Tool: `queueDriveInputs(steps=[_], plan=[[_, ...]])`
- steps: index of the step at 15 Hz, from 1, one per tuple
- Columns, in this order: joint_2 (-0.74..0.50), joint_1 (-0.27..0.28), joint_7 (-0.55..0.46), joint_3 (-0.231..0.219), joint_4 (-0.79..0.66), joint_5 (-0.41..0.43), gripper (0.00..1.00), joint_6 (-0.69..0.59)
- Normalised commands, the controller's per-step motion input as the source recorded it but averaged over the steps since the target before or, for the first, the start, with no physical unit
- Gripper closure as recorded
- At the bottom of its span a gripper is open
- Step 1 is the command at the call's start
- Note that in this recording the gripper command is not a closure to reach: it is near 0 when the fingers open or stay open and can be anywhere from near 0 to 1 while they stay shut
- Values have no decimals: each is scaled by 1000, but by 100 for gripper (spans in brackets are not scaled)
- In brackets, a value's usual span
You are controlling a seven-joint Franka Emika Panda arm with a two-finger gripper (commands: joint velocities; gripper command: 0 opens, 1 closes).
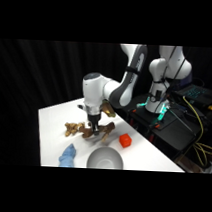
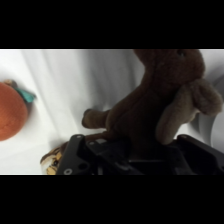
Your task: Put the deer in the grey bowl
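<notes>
Gripping the deer (image 2: pixel 150 105), claw (image 1: pixel 96 129) closed around it, near grey bowl (image 1: pixel 105 158).

A robotics lab, set up for tabletop trials.

A white bench (image 1: pixel 53 121) stands before a black curtain (image 1: pixel 45 71) that closes off the whole background. Beside the bench, to its right, the white robot arm's base (image 1: pixel 159 91) is mounted on dark equipment boxes (image 1: pixel 168 129) with a green indicator light (image 1: pixel 164 110) glowing on them. Yellow cables (image 1: pixel 197 118) trail over that hardware, further right of the bench. On the bench lie only small toys and a metal bowl (image 1: pixel 104 159), like test props.
</notes>
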Motion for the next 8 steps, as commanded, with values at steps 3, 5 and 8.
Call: queueDriveInputs(steps=[3, 5, 8], plan=[[-610, -80, -203, 129, -175, 50, 81, -372], [-358, -61, -262, 228, 52, 155, 60, -372], [-118, 9, -211, 226, 241, 162, 26, -337]])
